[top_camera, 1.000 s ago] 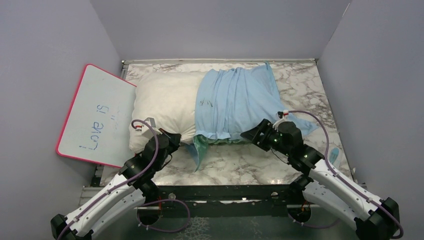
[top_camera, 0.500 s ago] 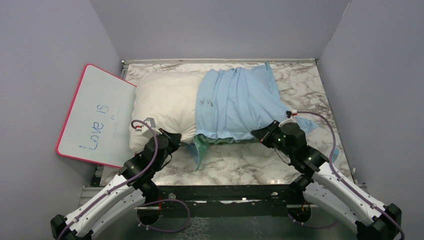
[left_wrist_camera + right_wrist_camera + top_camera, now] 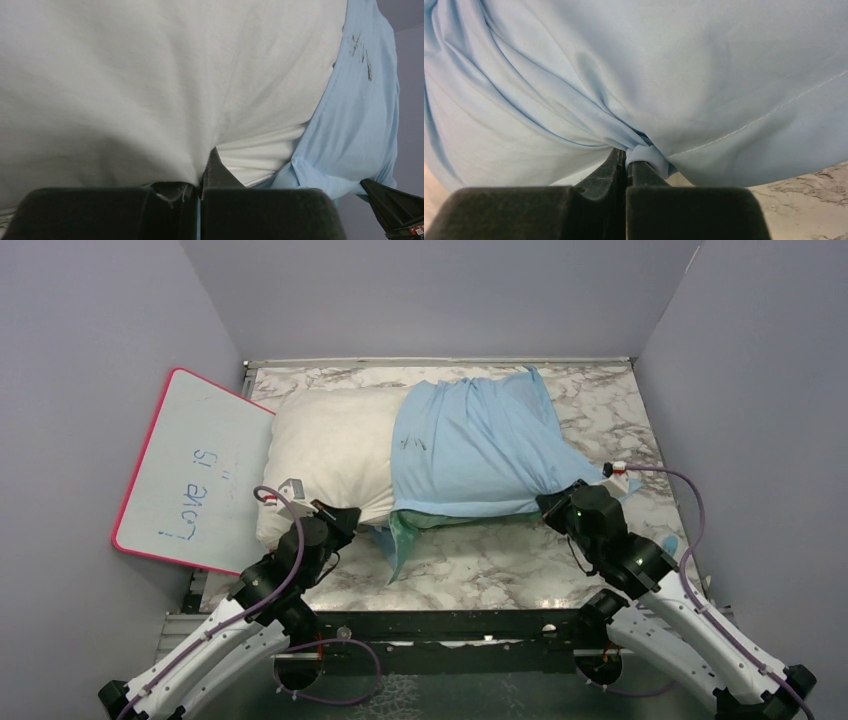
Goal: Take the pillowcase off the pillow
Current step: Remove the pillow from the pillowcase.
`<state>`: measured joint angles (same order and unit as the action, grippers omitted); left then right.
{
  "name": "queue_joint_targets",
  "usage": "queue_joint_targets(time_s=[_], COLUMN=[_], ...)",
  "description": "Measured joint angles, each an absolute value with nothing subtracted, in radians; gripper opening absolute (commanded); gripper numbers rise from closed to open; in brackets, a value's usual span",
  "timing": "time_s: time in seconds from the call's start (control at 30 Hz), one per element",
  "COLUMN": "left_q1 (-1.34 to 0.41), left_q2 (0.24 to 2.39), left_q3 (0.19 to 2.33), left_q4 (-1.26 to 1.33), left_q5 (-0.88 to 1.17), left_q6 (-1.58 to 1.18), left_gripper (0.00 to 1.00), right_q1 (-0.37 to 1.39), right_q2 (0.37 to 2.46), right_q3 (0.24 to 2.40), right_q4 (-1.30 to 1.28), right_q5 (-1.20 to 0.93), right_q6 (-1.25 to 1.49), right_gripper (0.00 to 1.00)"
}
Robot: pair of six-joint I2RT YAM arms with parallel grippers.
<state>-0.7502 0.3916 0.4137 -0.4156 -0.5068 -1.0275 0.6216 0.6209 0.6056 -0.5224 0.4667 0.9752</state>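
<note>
About half done: pillowcase (image 3: 475, 445) is covering only right half of pillow (image 3: 330, 445); left gripper (image 3: 202, 172) is pinching pillow, right gripper (image 3: 626, 162) is pinching pillowcase.

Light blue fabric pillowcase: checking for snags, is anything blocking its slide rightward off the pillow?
Nothing visible does. The right gripper is shut directly on the pillowcase at its near right corner, and the left gripper pinches the cream-white pillow.

The left hand (image 3: 209, 162) pinches the cream pillow (image 3: 150, 75), with the blue pillowcase (image 3: 360, 130) beside it.
</note>
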Motion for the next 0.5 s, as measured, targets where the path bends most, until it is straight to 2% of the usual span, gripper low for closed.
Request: queue_joint_targets(time_s=[0.07, 0.1, 0.17, 0.2, 0.5], left_q1=[-0.750, -0.750, -0.750, -0.749, -0.748], left_q2=[0.389, 0.392, 0.401, 0.407, 0.423], left_q3=[0.414, 0.414, 0.414, 0.414, 0.414], left_q4=[-0.415, -0.416, -0.417, -0.418, -0.432], left_q5=[-0.506, -0.506, -0.507, -0.508, -0.508], left_q6=[-1.028, -1.028, -1.027, -1.027, -1.026], left_gripper=[0.00, 0.00, 0.00, 0.00, 0.00], right_q1=[0.622, 0.622, 0.619, 0.617, 0.613], right_q2=[0.605, 0.600, 0.595, 0.592, 0.584], right_q3=[0.606, 0.606, 0.606, 0.606, 0.553], right_q4=[-0.521, -0.520, -0.515, -0.509, -0.386], right_q5=[0.453, 0.437, 0.392, 0.363, 0.007], right_q6=[0.966, 0.961, 0.949, 0.945, 0.945], right_gripper=[0.10, 0.21, 0.52, 0.56, 0.68])
